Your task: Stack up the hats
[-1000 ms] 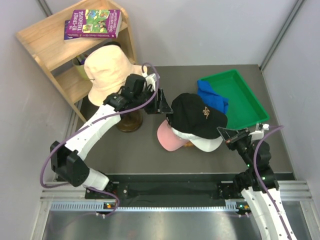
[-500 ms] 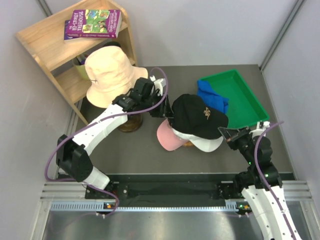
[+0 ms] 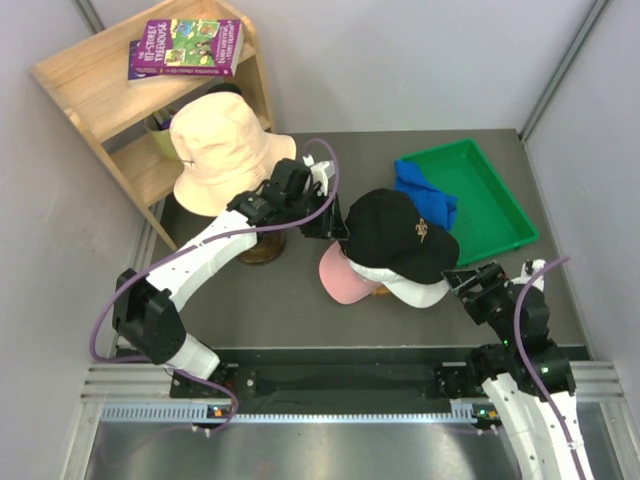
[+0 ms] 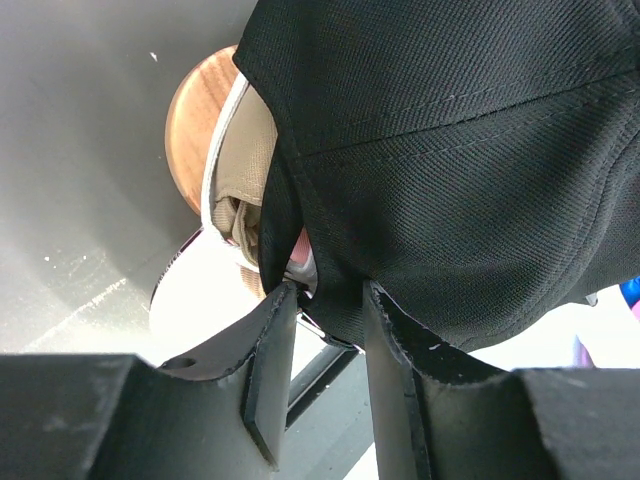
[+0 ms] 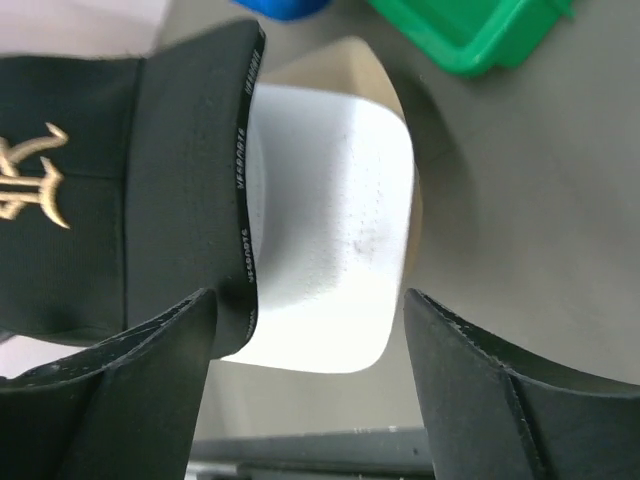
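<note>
Top external: the cap stack sits mid-tabletop (image 3: 260,300). The black cap (image 3: 400,235) is on top, with the white cap (image 3: 415,292) showing at its 5 o'clock and the pink cap (image 3: 340,280) at 7. The blue cap (image 3: 425,195) lies at 2 o'clock, over the left edge of the green tray (image 3: 500,215). The peach hat (image 3: 220,150) rests on a wooden stand (image 3: 258,245) at 9–10 o'clock, with the shelf (image 3: 100,90) behind it. Bare tabletop runs from 6 to 8 o'clock of the stack, and walls bound the 3 and 9 sides. At the black cap's 9 o'clock edge is the left claw (image 3: 335,222). Just off the stack at 4 o'clock is the right claw (image 3: 470,285).

Left wrist: the left claw is narrow, its tips pinched on the black cap's hem. The khaki cap (image 4: 245,170) and a wooden disc (image 4: 190,120) show beneath at 10 o'clock.

Right wrist: the right claw is wide and holds nothing. The white cap's brim lies between its fingers (image 5: 130,390), and the black brim's edge is beside the 9 o'clock finger.
</note>
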Available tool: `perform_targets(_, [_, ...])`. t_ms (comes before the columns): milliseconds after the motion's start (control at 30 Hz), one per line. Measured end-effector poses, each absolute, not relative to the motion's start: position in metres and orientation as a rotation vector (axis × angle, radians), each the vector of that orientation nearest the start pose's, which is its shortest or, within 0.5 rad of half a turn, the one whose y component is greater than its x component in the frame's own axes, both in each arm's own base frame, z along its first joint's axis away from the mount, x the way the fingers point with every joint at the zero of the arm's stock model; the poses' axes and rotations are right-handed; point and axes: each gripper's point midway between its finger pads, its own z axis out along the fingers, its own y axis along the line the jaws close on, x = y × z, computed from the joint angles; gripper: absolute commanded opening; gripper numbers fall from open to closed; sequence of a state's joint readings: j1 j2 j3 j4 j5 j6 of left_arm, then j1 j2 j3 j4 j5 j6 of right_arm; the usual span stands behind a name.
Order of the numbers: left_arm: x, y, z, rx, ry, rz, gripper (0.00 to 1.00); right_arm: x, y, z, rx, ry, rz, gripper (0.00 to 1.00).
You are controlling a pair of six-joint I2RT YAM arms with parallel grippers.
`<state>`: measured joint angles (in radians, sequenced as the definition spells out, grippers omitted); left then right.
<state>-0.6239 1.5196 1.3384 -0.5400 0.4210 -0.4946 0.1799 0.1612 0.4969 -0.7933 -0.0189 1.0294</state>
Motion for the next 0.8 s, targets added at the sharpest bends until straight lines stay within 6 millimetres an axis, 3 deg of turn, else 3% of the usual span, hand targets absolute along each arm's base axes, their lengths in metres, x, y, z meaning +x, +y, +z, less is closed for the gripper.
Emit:
perform_targets(233, [0.275,-0.309,0.214,0.394,2.420,-1.027,0.38,0.179,0.070,0.161,0.880,1.839,0.817,0.72])
perform_targets(533, [0.274,-0.309,0.214,0.406,2.416,-1.027,0.38,0.194,0.073,0.197,0.846,1.686,0.907,0.68])
perform_targets(667, [0.274,-0.309,0.214,0.409,2.416,-1.028,0.38,0.206,0.077,0.200,0.837,1.685,0.919,0.69])
perform_targets(700, [0.274,-0.309,0.214,0.410,2.416,-1.028,0.38,0.208,0.078,0.197,0.838,1.695,0.921,0.66])
perform_targets(800, [0.274,-0.309,0.214,0.410,2.416,-1.029,0.38,0.216,0.086,0.184,0.833,1.758,0.928,0.36])
